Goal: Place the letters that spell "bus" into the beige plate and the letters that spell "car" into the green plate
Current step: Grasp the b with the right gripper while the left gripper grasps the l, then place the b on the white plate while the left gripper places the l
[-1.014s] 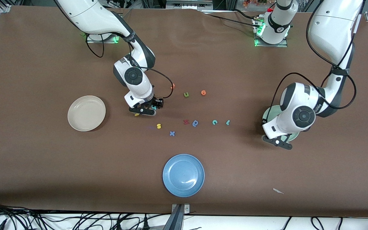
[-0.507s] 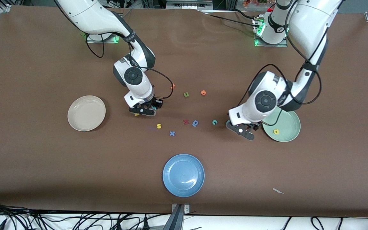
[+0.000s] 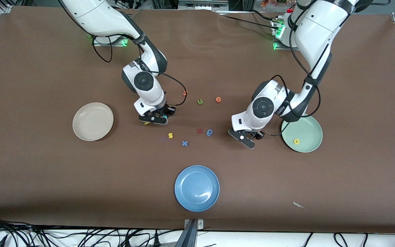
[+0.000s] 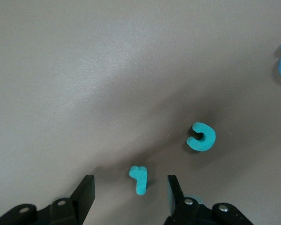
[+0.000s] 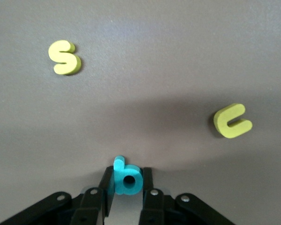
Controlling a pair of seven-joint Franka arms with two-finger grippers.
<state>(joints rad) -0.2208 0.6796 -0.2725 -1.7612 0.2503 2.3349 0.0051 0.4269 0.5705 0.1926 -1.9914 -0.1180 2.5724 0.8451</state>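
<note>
My right gripper (image 5: 127, 172) is shut on the teal b (image 5: 127, 178), low over the table beside the beige plate (image 3: 93, 121). The yellow s (image 5: 64, 57) and yellow u (image 5: 232, 121) lie loose close by. In the front view the s (image 3: 170, 135) shows and the right gripper (image 3: 156, 118) hides most of the u. My left gripper (image 4: 129, 186) is open just above the table, and the teal r (image 4: 139, 179) lies between its fingers. The teal c (image 4: 202, 136) lies beside it. In the front view that hand (image 3: 249, 137) covers both. The yellow a (image 3: 296, 141) lies in the green plate (image 3: 307, 130).
An olive u (image 3: 200, 101) and two orange letters (image 3: 218, 99) (image 3: 184, 92) lie farther from the front camera. A red letter (image 3: 199, 130), a darker blue letter (image 3: 210, 132) and a blue x (image 3: 184, 143) sit mid-table. A blue plate (image 3: 196, 188) stands near the front edge.
The left arm swung from over the green plate toward mid-table, uncovering the yellow a in the plate and now covering the teal c and r. The right gripper shut on the teal b.
</note>
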